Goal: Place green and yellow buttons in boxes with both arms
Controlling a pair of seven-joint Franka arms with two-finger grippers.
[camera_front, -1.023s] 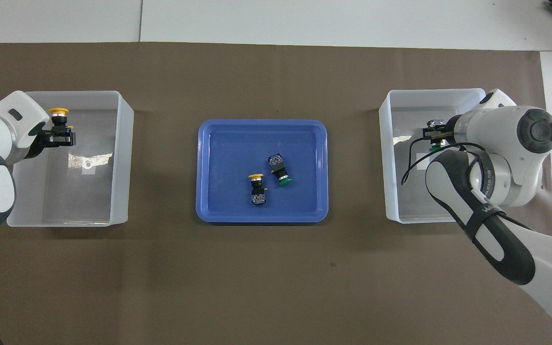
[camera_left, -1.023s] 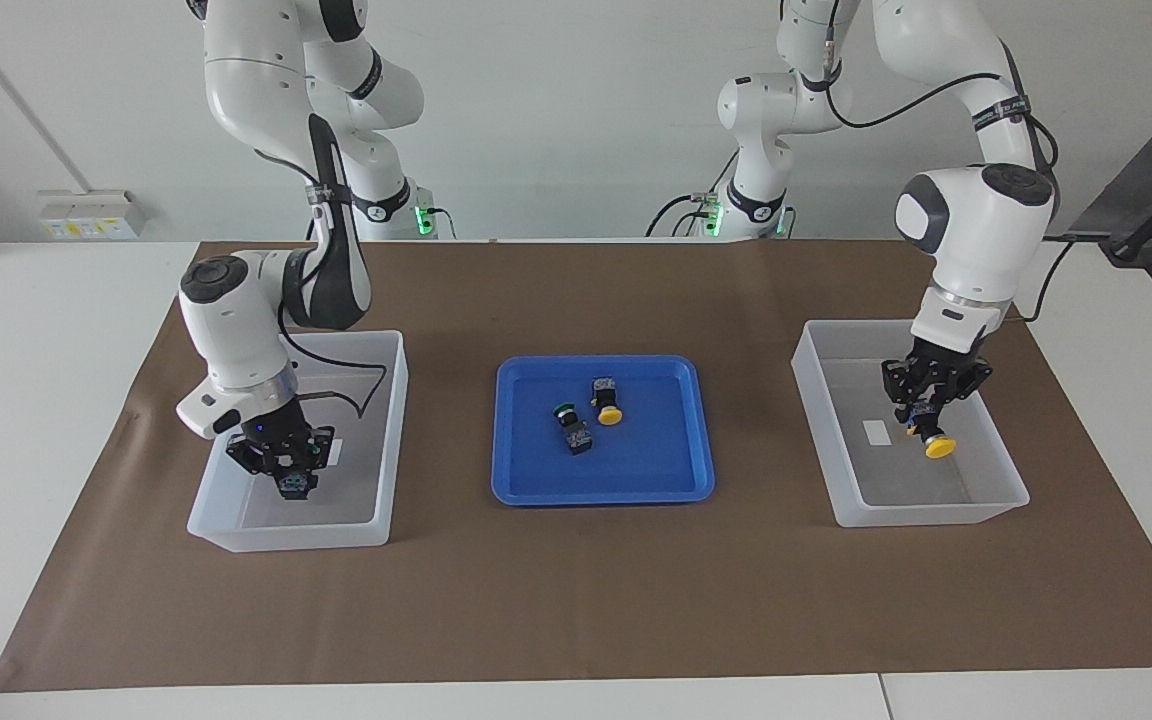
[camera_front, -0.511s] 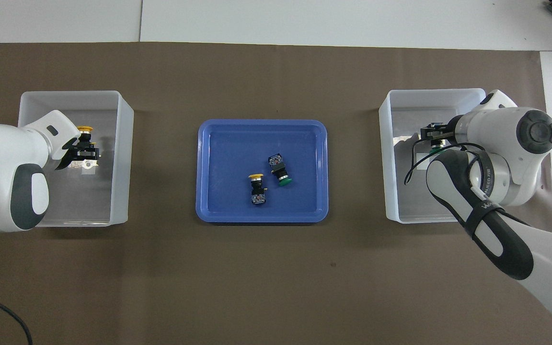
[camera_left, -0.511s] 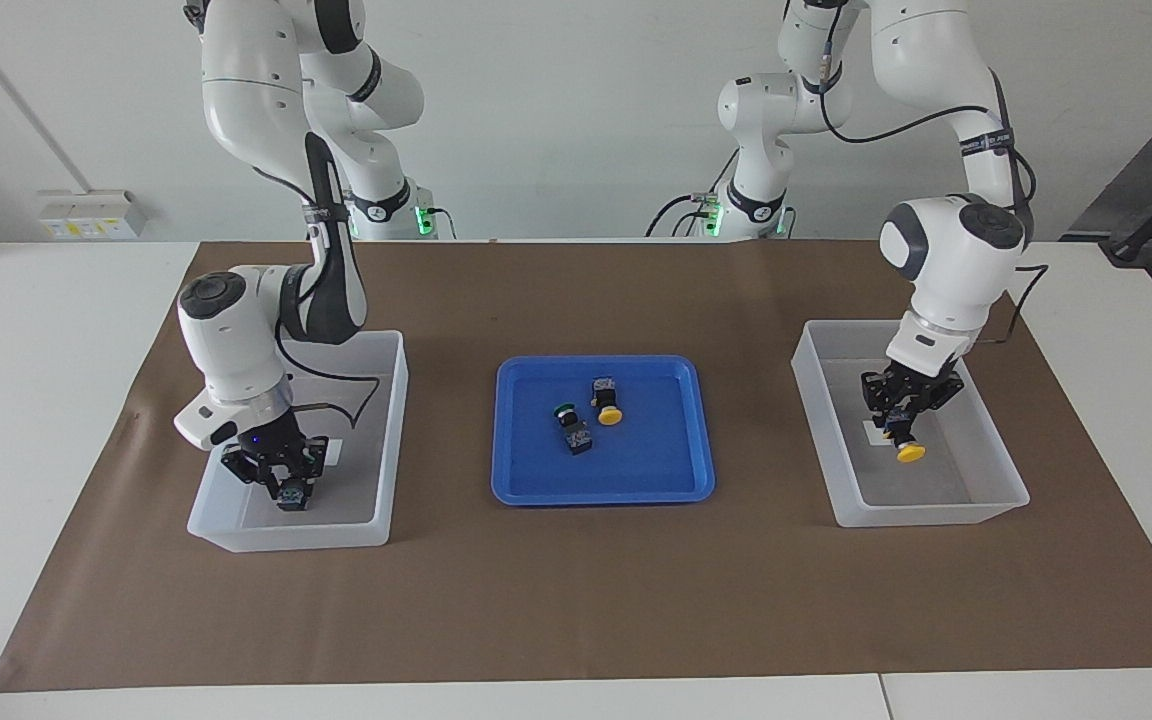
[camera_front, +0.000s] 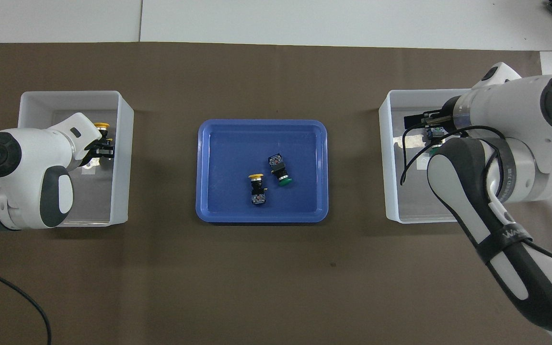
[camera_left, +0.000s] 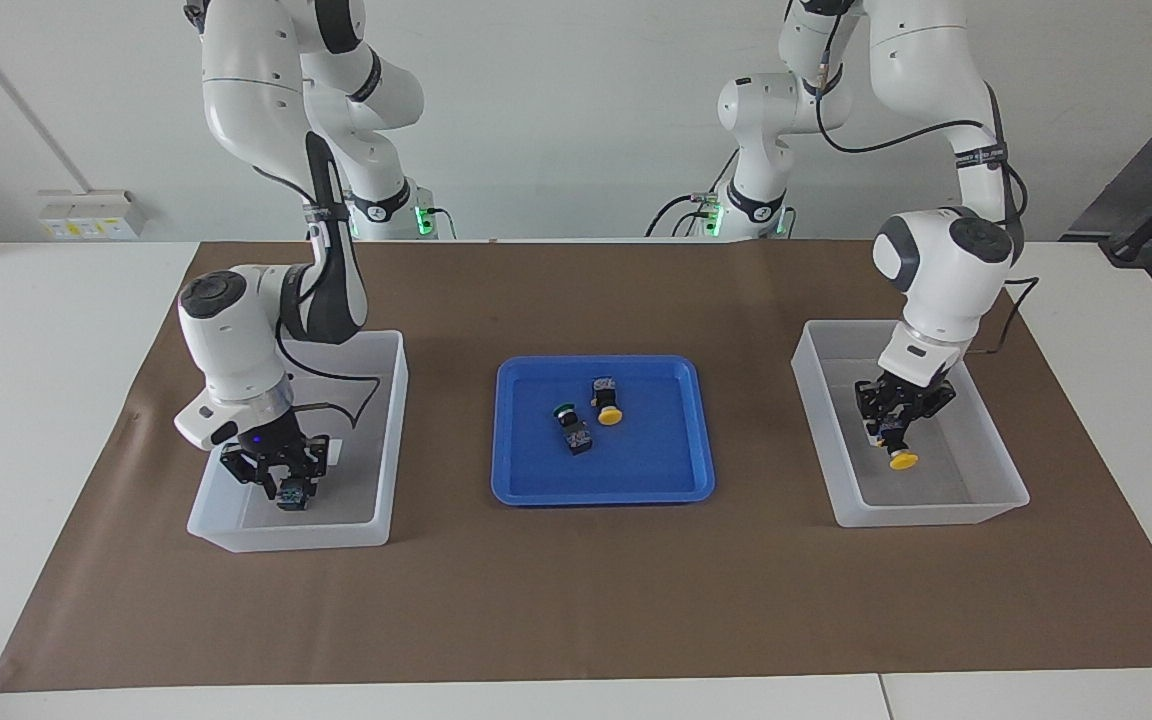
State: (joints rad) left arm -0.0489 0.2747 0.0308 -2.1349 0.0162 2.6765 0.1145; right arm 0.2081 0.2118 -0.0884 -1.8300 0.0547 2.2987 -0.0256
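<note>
now the left gripper seemingly lowers a button into a box as the open right one rises.

A shallow blue tray point(camera_left: 603, 485) point(camera_front: 261, 216) lies mid-table on a brown mat point(camera_left: 576, 610) point(camera_front: 257, 278) that covers most of the white table point(camera_left: 36, 400) point(camera_front: 55, 19), with a white wall point(camera_left: 576, 120) rising past the table's edge.

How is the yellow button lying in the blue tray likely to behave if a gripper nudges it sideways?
The yellow button lies on its side, so its round cap might let it pivot or roll slightly. Its blocky black body would probably stop a full roll. The tray floor looks smooth, so it would likely slide easily.
</note>
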